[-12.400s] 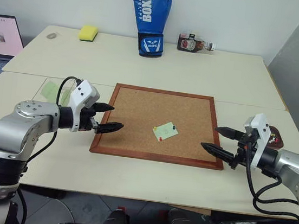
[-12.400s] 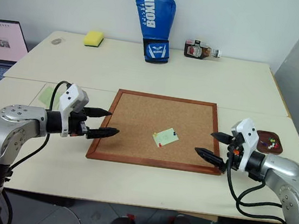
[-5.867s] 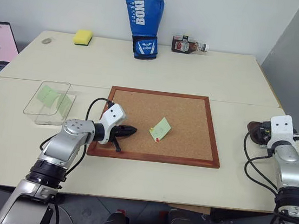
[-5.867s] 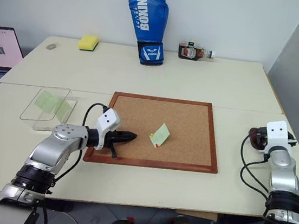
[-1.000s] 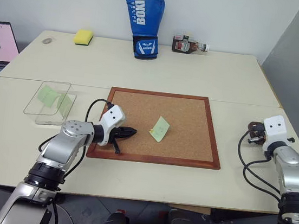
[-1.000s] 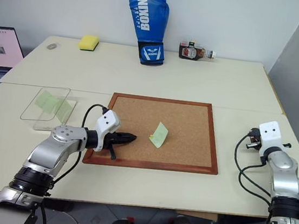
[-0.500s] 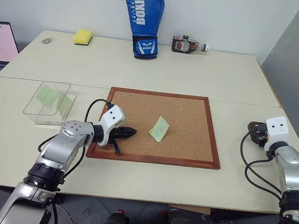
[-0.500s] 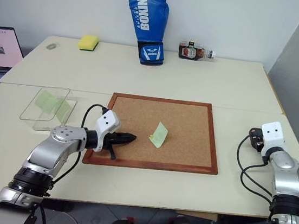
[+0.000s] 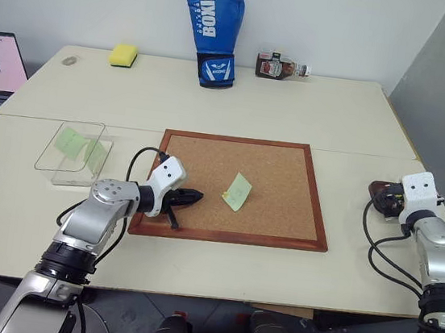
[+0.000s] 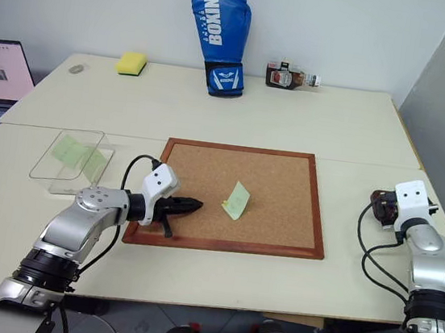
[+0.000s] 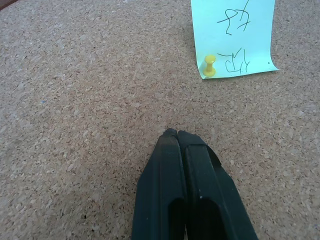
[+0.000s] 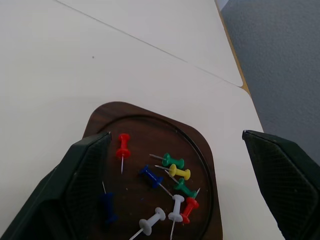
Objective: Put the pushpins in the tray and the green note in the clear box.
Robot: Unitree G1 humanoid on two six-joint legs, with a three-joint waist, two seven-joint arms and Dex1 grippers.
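My right gripper [image 12: 175, 190] hangs spread over the tray [image 12: 150, 117], pins [image 12: 172, 175] inside. Left gripper [image 11: 176, 134] clenched, empty, on the corkboard [image 9: 280, 161]. Note [image 11: 235, 35] held by one yellow pin [image 11: 210, 65]; I'd pinch its head, pull straight.

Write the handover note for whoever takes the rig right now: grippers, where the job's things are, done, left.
Left gripper: shut, empty, tips over the corkboard short of the green note.
Right gripper: open, empty, hovering over the tray at the table's right edge.
Done: several pushpins lie in the tray, red, blue, green, yellow and white.
Left: a yellow pushpin holds the green note to the corkboard; pull it, drop it in the tray, then carry the note to the clear box on the left, which already holds green slips.
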